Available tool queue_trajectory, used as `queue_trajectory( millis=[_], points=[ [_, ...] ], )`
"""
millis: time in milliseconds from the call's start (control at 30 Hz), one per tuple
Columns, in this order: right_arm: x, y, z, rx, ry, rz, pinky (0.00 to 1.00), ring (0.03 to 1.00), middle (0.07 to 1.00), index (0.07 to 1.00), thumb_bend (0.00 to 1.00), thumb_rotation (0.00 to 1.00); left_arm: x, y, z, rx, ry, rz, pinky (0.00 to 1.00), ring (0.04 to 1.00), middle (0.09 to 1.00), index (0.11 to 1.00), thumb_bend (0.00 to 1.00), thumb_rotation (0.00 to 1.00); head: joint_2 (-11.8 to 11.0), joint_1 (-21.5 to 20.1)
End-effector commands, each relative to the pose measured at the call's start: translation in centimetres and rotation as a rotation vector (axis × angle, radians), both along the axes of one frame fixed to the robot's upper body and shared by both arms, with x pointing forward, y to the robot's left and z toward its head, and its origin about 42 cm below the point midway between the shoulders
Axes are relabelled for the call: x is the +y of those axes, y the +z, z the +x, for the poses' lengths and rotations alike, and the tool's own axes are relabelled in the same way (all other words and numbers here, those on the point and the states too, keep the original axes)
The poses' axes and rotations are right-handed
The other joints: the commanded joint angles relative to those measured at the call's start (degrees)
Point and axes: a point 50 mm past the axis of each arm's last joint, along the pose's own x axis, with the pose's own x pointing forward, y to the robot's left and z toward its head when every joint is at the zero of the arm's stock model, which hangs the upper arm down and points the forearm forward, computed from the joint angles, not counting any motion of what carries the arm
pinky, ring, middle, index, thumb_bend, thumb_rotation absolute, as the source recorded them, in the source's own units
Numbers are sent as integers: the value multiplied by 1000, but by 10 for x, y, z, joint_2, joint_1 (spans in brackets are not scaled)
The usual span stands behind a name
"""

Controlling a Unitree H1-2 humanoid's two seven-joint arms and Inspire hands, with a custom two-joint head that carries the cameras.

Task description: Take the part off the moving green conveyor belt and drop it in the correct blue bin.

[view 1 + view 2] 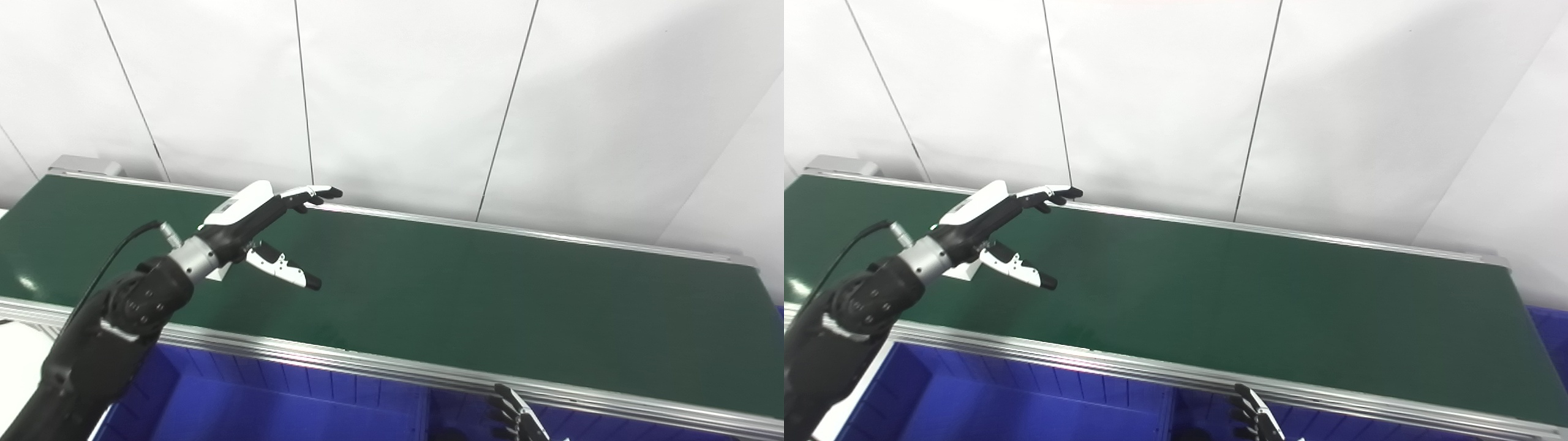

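My left hand [263,226] hovers open over the left part of the green conveyor belt [490,300], fingers stretched toward the far rail and thumb spread toward the middle of the belt. A small white part [216,274] lies on the belt just under the wrist, mostly hidden by the hand; the hand holds nothing. Only the fingertips of my right hand [517,419] show at the bottom edge, below the belt's near rail. A blue bin [275,410] sits under the near rail at the left.
A silver near rail [367,361] and far rail [520,231] border the belt. A second blue compartment [465,410] lies right of a divider, around the right fingertips. Another blue edge [779,312] shows at the far right. White wall panels stand behind.
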Motion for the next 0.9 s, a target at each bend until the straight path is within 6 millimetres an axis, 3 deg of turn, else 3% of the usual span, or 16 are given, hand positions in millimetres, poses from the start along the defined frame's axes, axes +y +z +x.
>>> queue_trajectory(
  millis=[0,333,867],
  points=[
    [1,11,7,-89,6,25,717,803,839,897,846,238,7,26,18,-67,10,61,764,860,888,870,825,332,0,3],
    [-3,12,8,-86,29,30,738,821,852,911,845,256,13,15,55,-25,30,179,782,843,882,874,870,238,-2,7],
    [-4,13,7,-85,38,40,744,824,854,914,847,259,25,-7,74,76,79,407,950,952,948,917,947,206,-1,18]
  ],
)
